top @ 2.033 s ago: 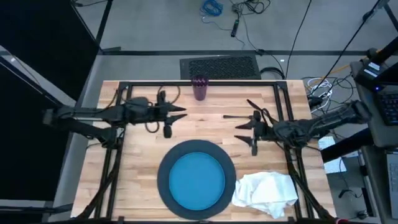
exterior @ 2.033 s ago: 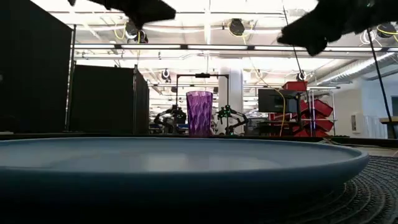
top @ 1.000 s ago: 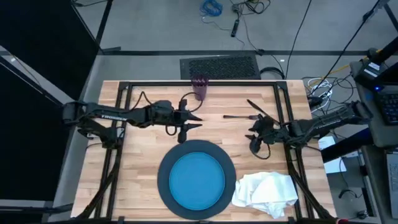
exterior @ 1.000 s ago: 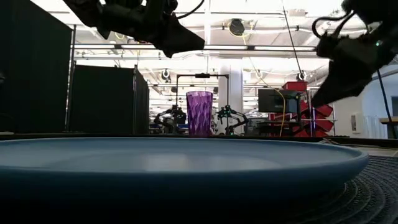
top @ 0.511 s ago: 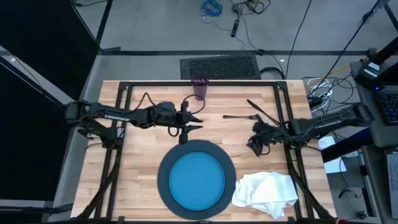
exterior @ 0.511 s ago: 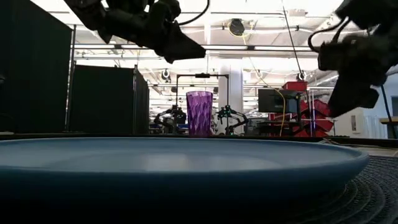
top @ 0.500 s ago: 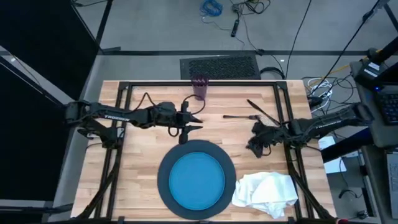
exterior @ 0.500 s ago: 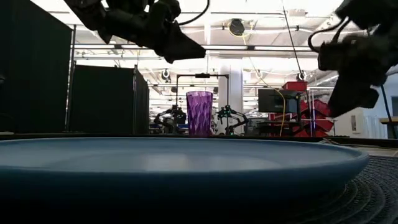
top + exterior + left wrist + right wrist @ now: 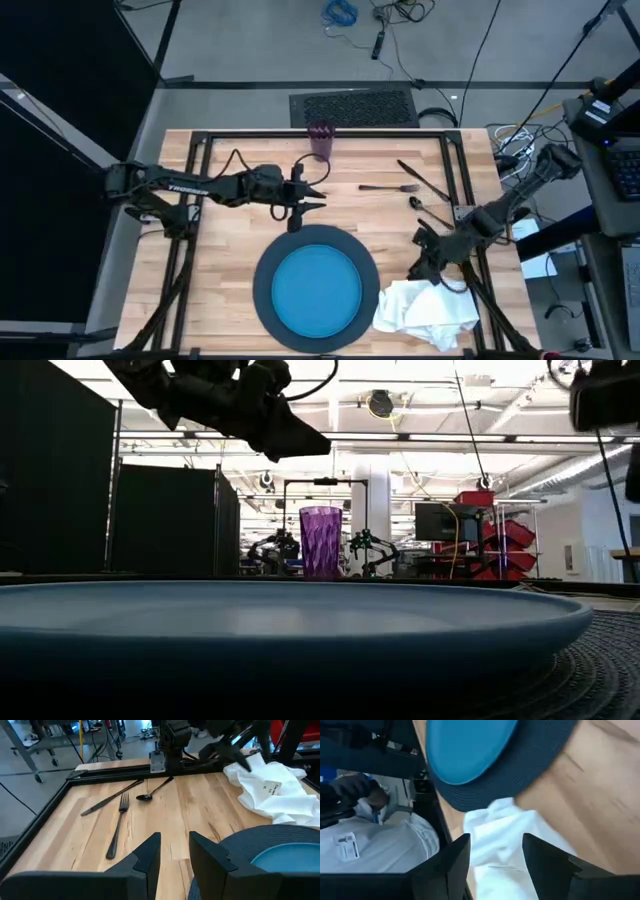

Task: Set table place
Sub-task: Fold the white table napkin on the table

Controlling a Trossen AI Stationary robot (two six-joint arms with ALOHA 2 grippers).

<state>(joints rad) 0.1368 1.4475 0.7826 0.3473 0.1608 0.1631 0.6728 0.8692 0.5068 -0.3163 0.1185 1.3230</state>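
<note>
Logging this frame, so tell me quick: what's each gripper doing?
Left gripper: open, empty, above the charger's far rim.
Right gripper: open, empty, over the napkin.

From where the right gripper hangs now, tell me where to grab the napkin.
Pinch a raised fold of the crumpled white napkin near its top edge, coming straight down with the open right gripper above it; the bunched ridges probably give the fingers something to close on.
</note>
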